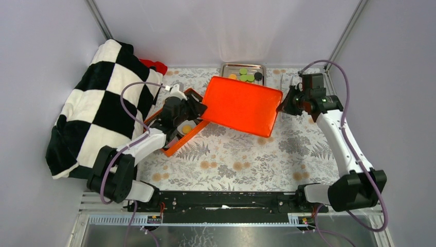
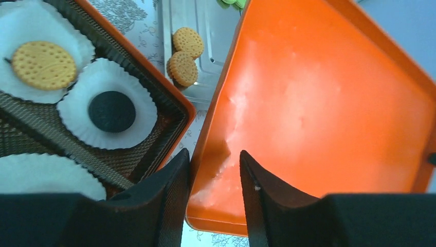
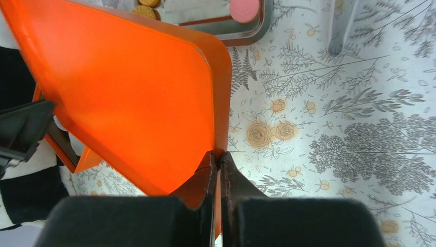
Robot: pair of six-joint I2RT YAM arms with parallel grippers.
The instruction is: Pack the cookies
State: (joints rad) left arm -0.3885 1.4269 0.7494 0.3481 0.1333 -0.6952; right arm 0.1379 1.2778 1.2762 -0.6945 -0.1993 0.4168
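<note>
The right gripper (image 3: 217, 157) is pressed together on the right rim of the orange lid (image 3: 128, 92), pinching the thin edge between its fingertips and holding the lid tilted above the bench (image 3: 334, 128). The lid slopes across the middle of the scene, between the two arms.

The left gripper (image 2: 213, 154) is at the lid's left end, spread, with the lid's rim between its two fingers (image 2: 172, 200). One finger is outside the rim and the other over the lid's inner face. Whether either pad touches the lid cannot be told.

Just left of that gripper lies the orange box (image 2: 177, 100) with a brown ribbed liner. White paper cups (image 2: 133, 90) sit in it. One holds a yellow cookie (image 2: 43, 64) and the next a black cookie (image 2: 111, 110). A third cup at the near edge is only partly seen.

Beyond the box and the lid, at the far side of the bench, is a metal tray (image 1: 226, 67) with the remaining cookies (image 1: 247, 77). Two tan ones (image 2: 183, 68) touch each other, with green, black and pink (image 3: 244, 7) ones nearby. A black-and-white checkered blanket (image 1: 97, 108) is heaped at the far left.
</note>
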